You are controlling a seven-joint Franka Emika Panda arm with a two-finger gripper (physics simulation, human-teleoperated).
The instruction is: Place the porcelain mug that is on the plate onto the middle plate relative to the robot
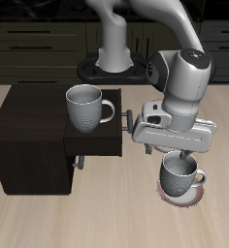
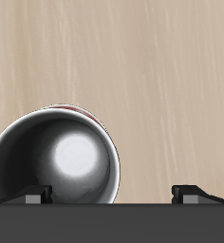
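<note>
The porcelain mug (image 1: 178,174), glossy grey-white with a dark inside, stands upright on a white saucer with a reddish-brown rim (image 1: 192,197) near the table's front edge. My gripper (image 1: 182,155) hangs open and empty just above the mug. In the wrist view I look down into the mug (image 2: 62,163). It sits close to one fingertip (image 2: 34,197), not centred between the two, and a sliver of the saucer's rim (image 2: 78,108) shows behind it. The gripper (image 2: 112,195) holds nothing. The two other saucers, the middle plate among them, do not show fully in either view.
A matte speckled mug (image 1: 85,107) stands in the open drawer of a dark wooden cabinet (image 1: 34,136) beside my arm. A small grey drawer handle (image 1: 97,145) juts from the cabinet toward the gripper. The robot's base (image 1: 114,66) stands at the table's back.
</note>
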